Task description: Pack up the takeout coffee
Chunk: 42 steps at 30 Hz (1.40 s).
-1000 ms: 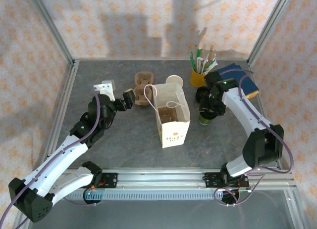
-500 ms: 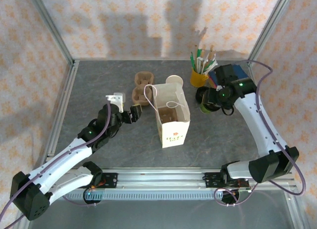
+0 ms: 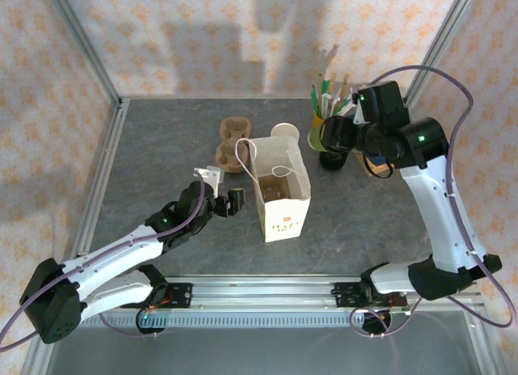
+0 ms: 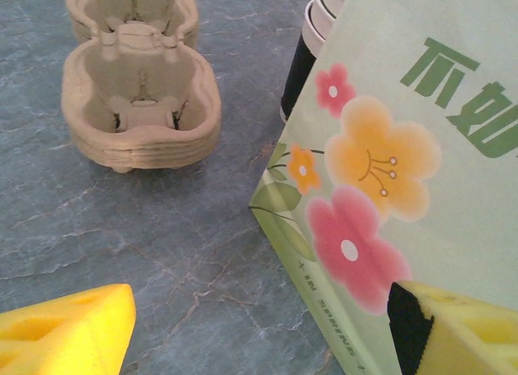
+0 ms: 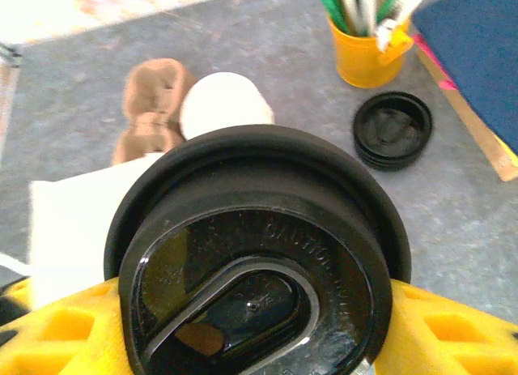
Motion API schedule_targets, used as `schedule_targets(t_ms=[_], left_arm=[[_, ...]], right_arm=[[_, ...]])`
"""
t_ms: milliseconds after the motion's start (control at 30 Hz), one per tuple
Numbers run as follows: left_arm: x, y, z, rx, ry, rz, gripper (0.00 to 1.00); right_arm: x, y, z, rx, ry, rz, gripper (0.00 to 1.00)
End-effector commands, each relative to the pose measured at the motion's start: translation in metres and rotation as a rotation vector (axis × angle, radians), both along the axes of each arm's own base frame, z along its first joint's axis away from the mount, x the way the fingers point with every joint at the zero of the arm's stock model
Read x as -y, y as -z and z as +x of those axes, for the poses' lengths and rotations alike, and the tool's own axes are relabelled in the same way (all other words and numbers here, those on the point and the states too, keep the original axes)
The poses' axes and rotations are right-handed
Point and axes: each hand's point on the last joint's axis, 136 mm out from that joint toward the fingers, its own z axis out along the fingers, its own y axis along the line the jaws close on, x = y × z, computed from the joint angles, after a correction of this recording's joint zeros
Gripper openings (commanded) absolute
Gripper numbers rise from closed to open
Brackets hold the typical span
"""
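Grey marbled worktop [image 3: 162, 132], patterned walls: the takeout coffee is held aloft beside the flowered white paper bag [image 3: 282, 189].
The right arm stands tall with its elbow high and its wrist turned left. The right gripper [image 3: 338, 138] is clamped on the pale paper cup with the round black lid [image 5: 259, 253], above the worktop and right of the bag. The left arm lies low and extended, with the left gripper [image 3: 235, 203] spread apart just beside the bag's left face.

Grey table [image 3: 162, 140] bears a paper bag [image 3: 282, 205], pulp carriers [image 3: 229, 144], black lids [image 5: 392, 130], yellow cup [image 5: 368, 57].
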Motion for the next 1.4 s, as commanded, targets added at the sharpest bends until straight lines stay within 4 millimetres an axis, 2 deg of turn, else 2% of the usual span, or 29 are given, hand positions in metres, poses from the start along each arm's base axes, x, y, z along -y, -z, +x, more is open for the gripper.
schedule_targets(t_ms=[0,100,200,300,400,533,767,933,1167,1267,1367], left_arm=[[0.008,0.000,0.002,0.015,0.001,-0.038,0.83],[0.013,0.005,0.002,0.001,0.013,-0.050,0.83],[0.018,0.009,0.000,-0.012,0.023,-0.049,0.82],[0.019,0.012,-0.001,-0.015,0.025,-0.041,0.82],[0.020,0.015,-0.001,-0.013,0.024,-0.036,0.82],[0.022,0.017,-0.001,-0.014,0.026,-0.040,0.82],[0.027,0.017,-0.001,-0.009,0.034,-0.034,0.82],[0.029,0.018,0.000,-0.007,0.036,-0.037,0.82],[0.035,0.018,0.001,0.003,0.048,-0.038,0.82],[0.043,0.019,-0.001,0.003,0.082,-0.035,0.84],[0.048,0.020,-0.002,0.011,0.103,-0.016,0.85]], right_arm=[[-0.016,-0.013,-0.006,0.007,-0.015,-0.002,0.51],[-0.035,-0.025,-0.011,0.039,-0.055,0.014,0.51],[-0.049,-0.022,-0.017,0.027,-0.083,0.013,0.50],[-0.067,-0.017,-0.032,0.015,-0.130,0.009,0.50],[-0.081,-0.006,-0.047,-0.005,-0.184,0.014,0.50],[-0.081,0.006,-0.059,-0.031,-0.184,0.036,0.50],[-0.098,0.035,-0.078,-0.107,-0.216,-0.015,0.50],[-0.089,0.053,-0.076,-0.147,-0.149,-0.080,0.50],[-0.104,0.078,-0.064,-0.208,-0.117,-0.134,0.50],[-0.108,0.076,-0.057,-0.193,-0.102,-0.142,0.49],[-0.111,0.083,-0.056,-0.209,-0.114,-0.160,0.49]])
